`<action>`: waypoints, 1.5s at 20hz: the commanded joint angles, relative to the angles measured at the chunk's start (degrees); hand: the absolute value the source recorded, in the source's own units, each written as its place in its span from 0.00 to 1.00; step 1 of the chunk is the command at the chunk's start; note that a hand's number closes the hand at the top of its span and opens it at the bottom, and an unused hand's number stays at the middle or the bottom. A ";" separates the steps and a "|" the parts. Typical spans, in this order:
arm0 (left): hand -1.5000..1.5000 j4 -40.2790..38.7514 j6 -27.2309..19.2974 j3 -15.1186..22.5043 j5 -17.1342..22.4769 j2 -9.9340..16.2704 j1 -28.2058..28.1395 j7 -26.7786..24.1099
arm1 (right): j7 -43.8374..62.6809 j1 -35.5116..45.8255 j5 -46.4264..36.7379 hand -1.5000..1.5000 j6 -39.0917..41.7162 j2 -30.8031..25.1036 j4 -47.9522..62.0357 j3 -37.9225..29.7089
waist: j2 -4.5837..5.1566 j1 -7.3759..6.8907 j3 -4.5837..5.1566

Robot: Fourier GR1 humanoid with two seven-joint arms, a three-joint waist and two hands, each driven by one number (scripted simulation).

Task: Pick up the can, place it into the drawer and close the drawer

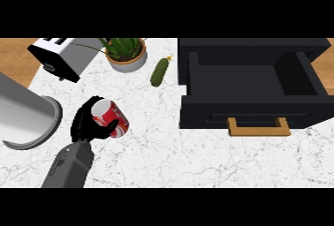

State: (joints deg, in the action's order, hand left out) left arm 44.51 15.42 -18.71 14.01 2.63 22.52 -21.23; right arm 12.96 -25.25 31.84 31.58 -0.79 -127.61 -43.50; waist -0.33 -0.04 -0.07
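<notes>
1. Where the grey forearm comes in from the lower left of the head view, the left hand wraps a red can, its fingers curled round the can's side and clamped on it.
2. The can sits tilted in that hold, its pale top end turned up and left, over the white marble tabletop, left of centre; whether it touches the surface cannot be told.
3. The drawer stands open at the right, a black box with a dark hollow inside and a wooden handle on its near front face. It is well apart from the can.
4. A green cucumber lies on the tabletop between the drawer and a potted plant, near both.
5. A toaster stands at the upper left, just beside the plant.
6. A large metal cylinder fills the left edge, near the left hand.
7. The right hand does not show in the view.
</notes>
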 commanded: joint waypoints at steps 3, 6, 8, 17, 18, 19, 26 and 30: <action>1.00 15.44 -11.38 9.50 4.86 -2.55 -0.84 6.55 | 1.52 -0.53 0.78 0.00 -0.92 0.75 -3.33 0.12 | -0.16 -0.17 0.02; 1.00 25.26 -15.25 10.19 2.41 -2.59 -0.99 13.00 | 3.17 -2.18 3.74 0.00 -2.74 -0.46 -4.61 -1.07 | -0.20 -0.28 0.01; 1.00 28.74 -18.87 14.63 3.28 -2.60 -1.98 15.09 | -0.34 0.53 -2.58 0.00 -2.45 0.74 -0.78 2.63 | 0.08 -0.11 0.01; 1.00 40.11 -32.30 21.68 -0.23 -2.62 4.96 28.39 | -0.04 -2.72 0.37 0.00 -1.87 0.78 -2.36 2.30 | 0.17 0.50 0.03; 1.00 37.30 -29.27 17.88 -0.66 -2.49 8.14 28.71 | 2.51 -1.47 6.02 0.00 -3.27 -2.45 -1.83 -1.77 | 0.24 0.61 0.06; 1.00 36.37 -27.95 17.90 -0.88 -1.38 8.28 28.71 | 1.15 -0.55 -0.01 0.00 -3.13 0.75 -3.09 1.65 | 0.30 0.46 0.06; 1.00 30.88 -35.30 20.16 -1.90 -2.62 19.75 31.61 | 1.40 -0.59 2.00 0.00 -2.41 -0.22 -2.94 0.90 | 0.31 0.85 0.05; 1.00 28.19 -39.39 22.42 -1.12 -2.63 25.24 32.36 | 2.30 0.16 1.50 0.00 -2.82 0.27 -3.31 1.95 | 0.35 0.89 0.06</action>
State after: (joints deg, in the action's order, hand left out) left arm 75.73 -21.23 2.80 12.66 0.06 42.64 10.63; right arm 15.14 -26.22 33.16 28.10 -0.50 -131.61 -41.33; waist -0.03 0.79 -0.01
